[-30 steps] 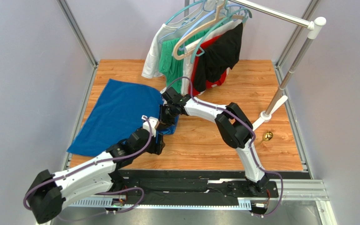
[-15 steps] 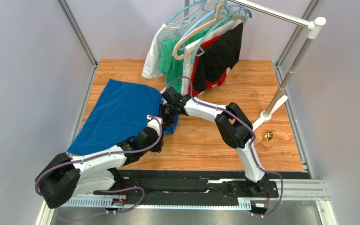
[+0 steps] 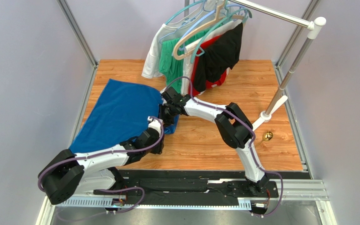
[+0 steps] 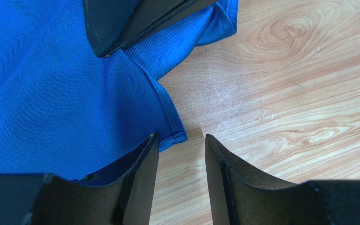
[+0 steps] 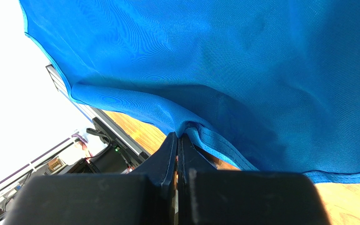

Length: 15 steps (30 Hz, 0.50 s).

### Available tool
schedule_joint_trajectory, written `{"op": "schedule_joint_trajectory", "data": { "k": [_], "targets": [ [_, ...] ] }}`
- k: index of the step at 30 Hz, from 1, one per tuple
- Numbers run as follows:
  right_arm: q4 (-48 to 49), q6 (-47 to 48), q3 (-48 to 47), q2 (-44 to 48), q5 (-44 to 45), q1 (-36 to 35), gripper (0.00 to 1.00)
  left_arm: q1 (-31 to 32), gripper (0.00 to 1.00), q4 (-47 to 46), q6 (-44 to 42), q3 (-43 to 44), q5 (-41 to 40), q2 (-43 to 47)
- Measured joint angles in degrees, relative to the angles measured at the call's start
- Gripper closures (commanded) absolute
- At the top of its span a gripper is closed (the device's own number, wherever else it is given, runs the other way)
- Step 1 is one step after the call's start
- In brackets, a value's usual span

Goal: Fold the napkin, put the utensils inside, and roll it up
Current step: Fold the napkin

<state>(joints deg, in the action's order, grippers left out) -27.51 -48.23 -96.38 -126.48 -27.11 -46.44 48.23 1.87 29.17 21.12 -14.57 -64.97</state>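
The left arm has drawn in and the left gripper [image 4: 181,140] has narrowed, half-spread around the napkin [image 3: 121,112] corner, while just beyond it the right gripper [image 5: 177,140] pinches a raised fold, so folding seems barely begun, with utensils and rolling left.

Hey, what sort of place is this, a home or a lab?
Most likely a robotics lab cell: two robot arms bolted to a rail by a wooden table, metal frame posts with plain grey panels around it, and a clothes rack.
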Motion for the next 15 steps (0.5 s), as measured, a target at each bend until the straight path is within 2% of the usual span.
{"op": "schedule_joint_trajectory", "data": {
  "k": [4,7,15],
  "targets": [
    [0.4,-0.1,0.1,0.0,0.0,0.0,1.0,0.2,0.47,-0.3,0.8,0.7,-1.2,-1.7],
    [1.6,-0.4,0.9,0.0,0.0,0.0,1.0,0.2,0.49,-0.6,1.3,2.3,-2.3,-4.2],
    [2.1,-0.9,2.6,0.0,0.0,0.0,1.0,0.2,0.67,0.9,3.4,6.3,-5.8,-9.4]
  ]
}}
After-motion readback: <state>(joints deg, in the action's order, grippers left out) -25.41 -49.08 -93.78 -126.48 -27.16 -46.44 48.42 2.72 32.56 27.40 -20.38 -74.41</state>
